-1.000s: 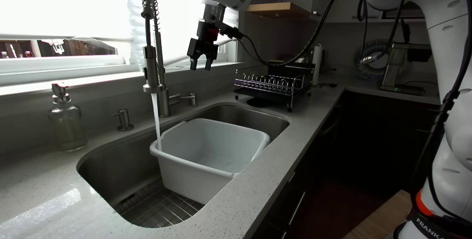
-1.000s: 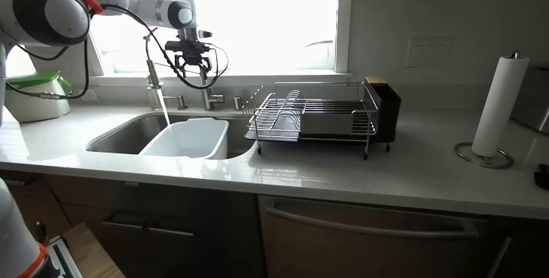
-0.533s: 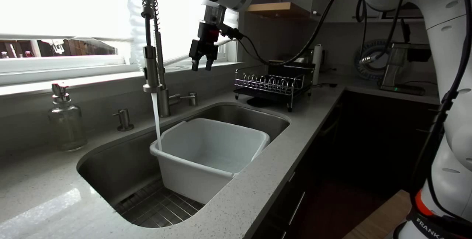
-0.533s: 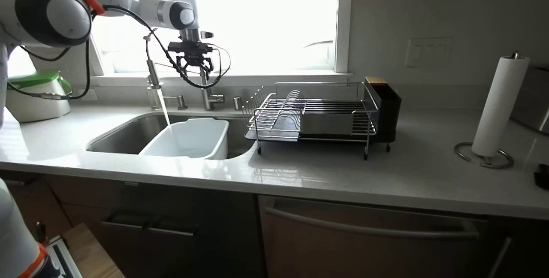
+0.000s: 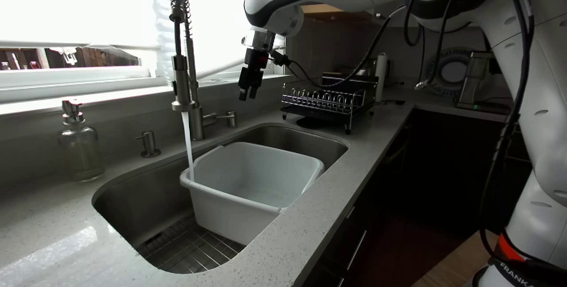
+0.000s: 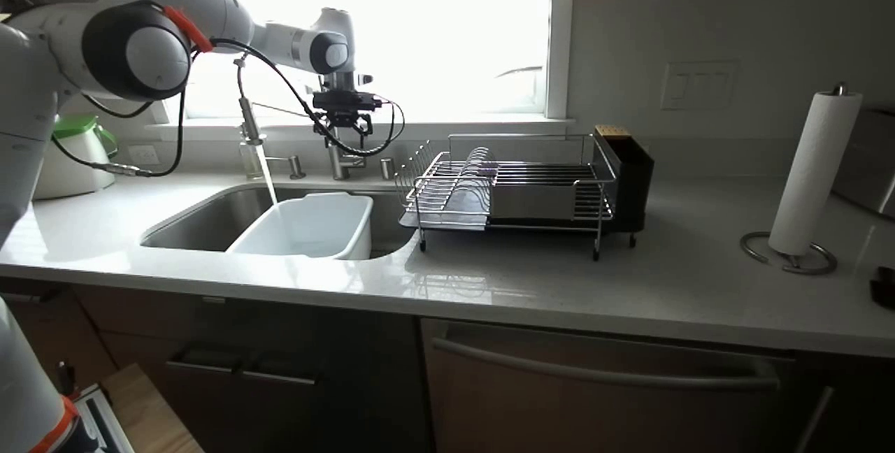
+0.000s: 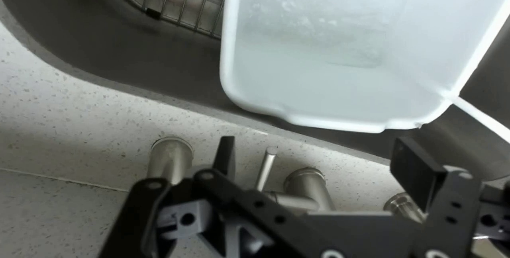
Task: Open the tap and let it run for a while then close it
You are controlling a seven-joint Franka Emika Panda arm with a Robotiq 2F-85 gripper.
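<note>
The tap is a tall metal faucet with a spring neck (image 5: 180, 63), also visible in an exterior view (image 6: 249, 121). Water (image 5: 187, 136) runs from its spray head into the white basin (image 5: 221, 209); the stream also shows in the wrist view (image 7: 482, 118). The lever (image 7: 266, 168) is a thin rod beside the tap's base (image 7: 308, 184). My gripper (image 7: 312, 142) is open and empty. In the wrist view the lever and base appear between its fingers, nearer the left one. In both exterior views the gripper (image 5: 247, 96) (image 6: 346, 135) hangs above the lever's height, apart from the tap.
The basin stands in the steel sink (image 5: 137, 203). A dish rack (image 5: 328, 101) stands beside the sink. A glass soap bottle (image 5: 80, 149), a small metal dispenser (image 5: 149, 144) and a short metal cylinder (image 5: 231, 118) stand along the back edge. A window is behind.
The arm and gripper have moved down and to the right in both exterior views, lower over the counter behind the sink. The gripper has turned somewhat. The water keeps running.
</note>
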